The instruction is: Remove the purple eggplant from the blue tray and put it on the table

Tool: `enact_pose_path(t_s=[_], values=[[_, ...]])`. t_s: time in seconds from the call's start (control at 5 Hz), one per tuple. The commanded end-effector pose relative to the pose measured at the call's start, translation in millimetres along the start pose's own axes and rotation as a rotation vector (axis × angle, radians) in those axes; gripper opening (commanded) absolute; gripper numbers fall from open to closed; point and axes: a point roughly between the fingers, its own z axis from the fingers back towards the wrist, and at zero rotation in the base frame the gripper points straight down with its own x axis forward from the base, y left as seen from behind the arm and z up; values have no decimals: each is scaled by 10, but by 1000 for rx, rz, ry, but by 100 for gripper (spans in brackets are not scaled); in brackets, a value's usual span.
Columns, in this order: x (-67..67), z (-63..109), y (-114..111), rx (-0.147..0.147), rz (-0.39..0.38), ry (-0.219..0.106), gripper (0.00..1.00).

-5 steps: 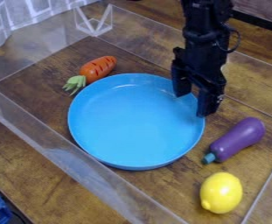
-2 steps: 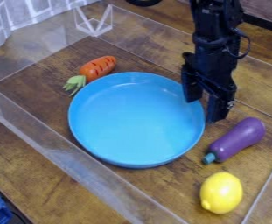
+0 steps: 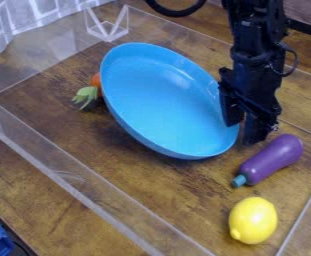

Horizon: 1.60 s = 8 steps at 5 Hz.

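Tilting blue tray (image 3: 158,100), tool (image 3: 247,118) gripping its rim, purple eggplant (image 3: 270,159) on table (image 3: 118,210)

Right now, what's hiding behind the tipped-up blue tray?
Behind the blue tray, a bit of orange carrot and its green leaves peek out at the left edge. The tray covers the rest of the carrot.

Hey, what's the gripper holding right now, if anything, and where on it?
The gripper has the blue tray by its right rim, which tips the tray up steeply on edge. The purple eggplant lies free on the table.
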Motion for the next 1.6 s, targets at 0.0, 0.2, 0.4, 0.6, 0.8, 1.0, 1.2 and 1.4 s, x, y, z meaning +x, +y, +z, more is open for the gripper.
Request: enact_pose_path(t_s=[0.0,0.2,0.4,0.6,0.8,1.0,1.2,1.4], values=[[96,87,-96,1,-29,-35,0],[61,106,-130,-11,-35,-33,0],[23,144,-158,-15,-41,-30,0],[-14,177,-182,-13,-45,-23,0],[-48,207,-210,-13,-48,-19,0],[-24,187,-271,-23,-64,-31,100],[-2,168,-324,-32,-83,-37,100],[19,150,-336,-33,-92,-35,0]])
